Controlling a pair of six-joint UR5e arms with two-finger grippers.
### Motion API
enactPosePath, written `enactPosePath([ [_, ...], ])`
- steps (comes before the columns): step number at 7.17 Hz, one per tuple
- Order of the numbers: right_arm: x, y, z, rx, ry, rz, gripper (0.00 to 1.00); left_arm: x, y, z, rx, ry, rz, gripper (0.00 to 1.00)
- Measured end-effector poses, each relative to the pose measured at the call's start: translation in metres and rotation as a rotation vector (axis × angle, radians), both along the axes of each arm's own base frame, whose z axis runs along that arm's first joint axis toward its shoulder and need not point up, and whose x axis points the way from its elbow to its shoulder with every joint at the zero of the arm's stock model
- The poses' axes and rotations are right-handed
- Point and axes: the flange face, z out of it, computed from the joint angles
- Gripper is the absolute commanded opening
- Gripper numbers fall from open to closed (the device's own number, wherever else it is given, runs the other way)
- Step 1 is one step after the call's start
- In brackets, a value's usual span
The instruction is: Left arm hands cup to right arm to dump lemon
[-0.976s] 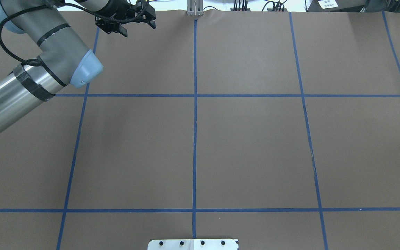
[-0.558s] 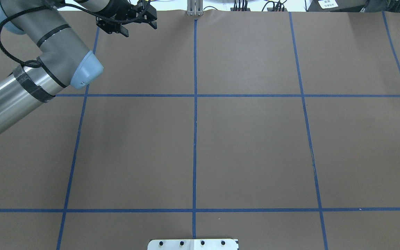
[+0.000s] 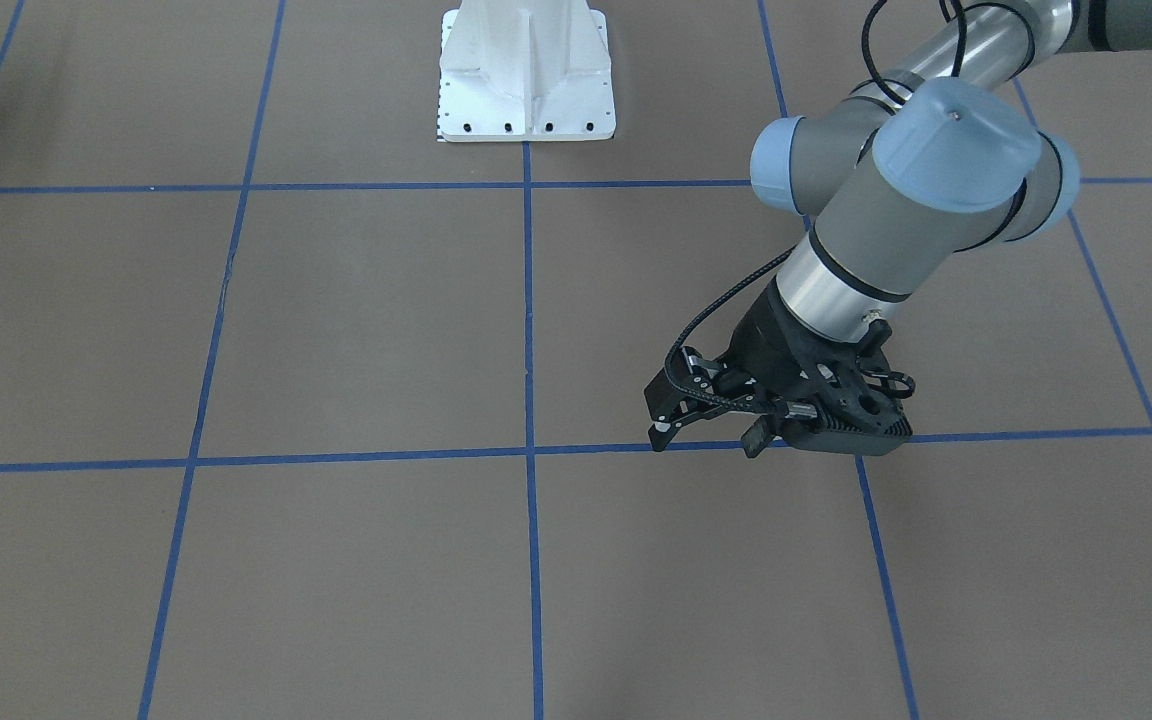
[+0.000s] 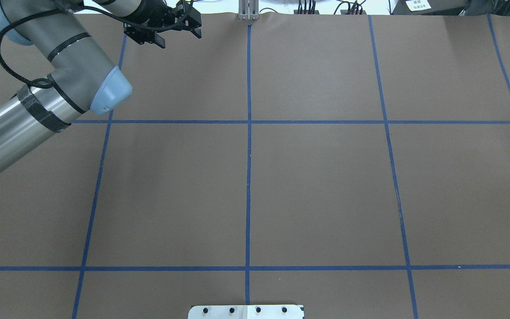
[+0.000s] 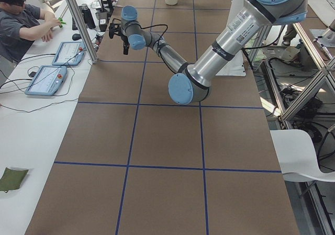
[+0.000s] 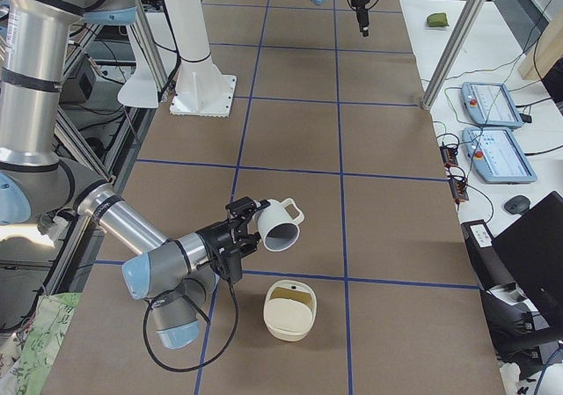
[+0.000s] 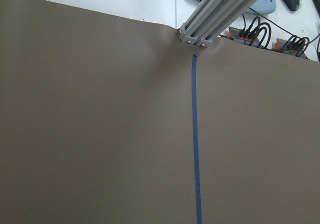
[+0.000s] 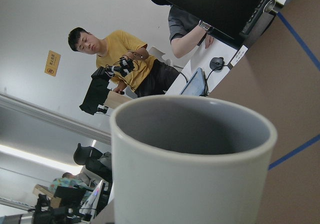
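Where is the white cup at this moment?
In the exterior right view, the cup is at the tip of the near, right arm, tipped on its side, just beyond the cream container.

— How's the light on your end?
— Bright and even from overhead; on the table (image 4: 317, 177) I see only faint, soft shadows.
— Any glare?
— A white streak runs down the metal tube of the left arm (image 4: 2, 133), and the strip beyond the table's far edge is blown out. On my right wrist feed the inside of the cup (image 8: 190, 184) sits in grey shade.
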Motion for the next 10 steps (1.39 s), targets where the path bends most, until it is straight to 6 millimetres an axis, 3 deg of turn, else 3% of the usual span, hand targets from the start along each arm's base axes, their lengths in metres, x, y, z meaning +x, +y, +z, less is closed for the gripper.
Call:
enactPosePath([
  [2, -0.001, -0.007, 0.006, 0.094, 0.25, 0.027, 0.34, 0.002, 0.005, -0.004, 0.007, 0.007, 0.008, 1.0],
  [4, 0.002, -0.044, 0.001, 0.158, 0.514, 0.034, 0.34, 0.005, 0.007, -0.006, 0.003, 0.011, 0.014, 1.0],
  [8, 0.008, -0.184, -0.06, 0.26, 0.911, 0.011, 0.33, 0.01, 0.012, -0.007, -0.061, 0.04, 0.031, 1.0],
  [10, -0.025, -0.254, -0.089, 0.28, 1.087, 0.023, 0.33, 0.01, 0.015, -0.009, -0.099, 0.06, 0.032, 1.0],
])
